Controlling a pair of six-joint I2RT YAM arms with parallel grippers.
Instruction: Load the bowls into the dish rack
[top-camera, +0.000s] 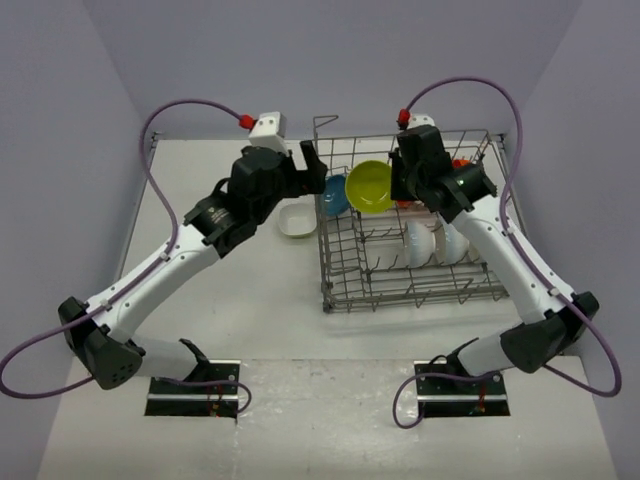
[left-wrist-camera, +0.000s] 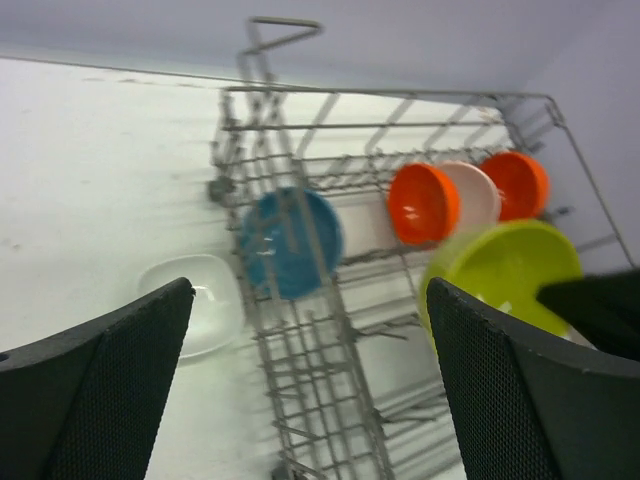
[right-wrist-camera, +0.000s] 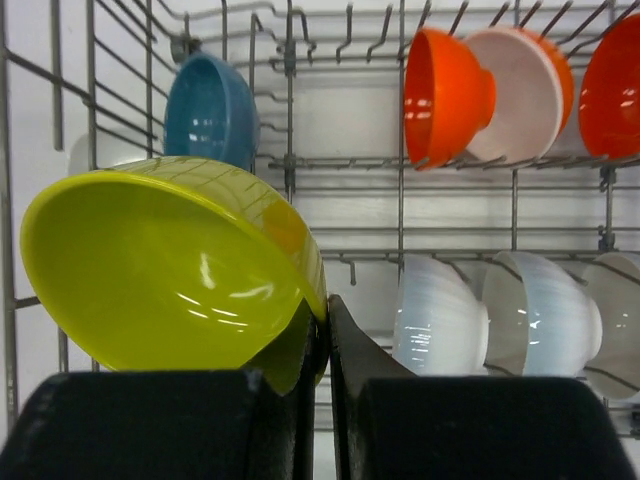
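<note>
White counter (top-camera: 250, 330) bearing, at centre right of the overhead frame, the large grey wire dish rack (top-camera: 410, 297), in which a blue bowl (left-wrist-camera: 290, 240), orange bowls (right-wrist-camera: 445, 95) and white round bowls (right-wrist-camera: 440, 320) stand on edge. Right end effector (right-wrist-camera: 322, 330) clenched on the rim of the tilted glossy yellow-green bowl (right-wrist-camera: 170, 270) over the rack's upper-left part; left end effector (left-wrist-camera: 308, 290) released, fingers spread, beside that corner. White squarish bowl (top-camera: 296, 221) on the counter, just left of the rack.

Pale lilac walls (top-camera: 350, 50) close in on three sides of a white table (top-camera: 260, 300) under soft, even light.
</note>
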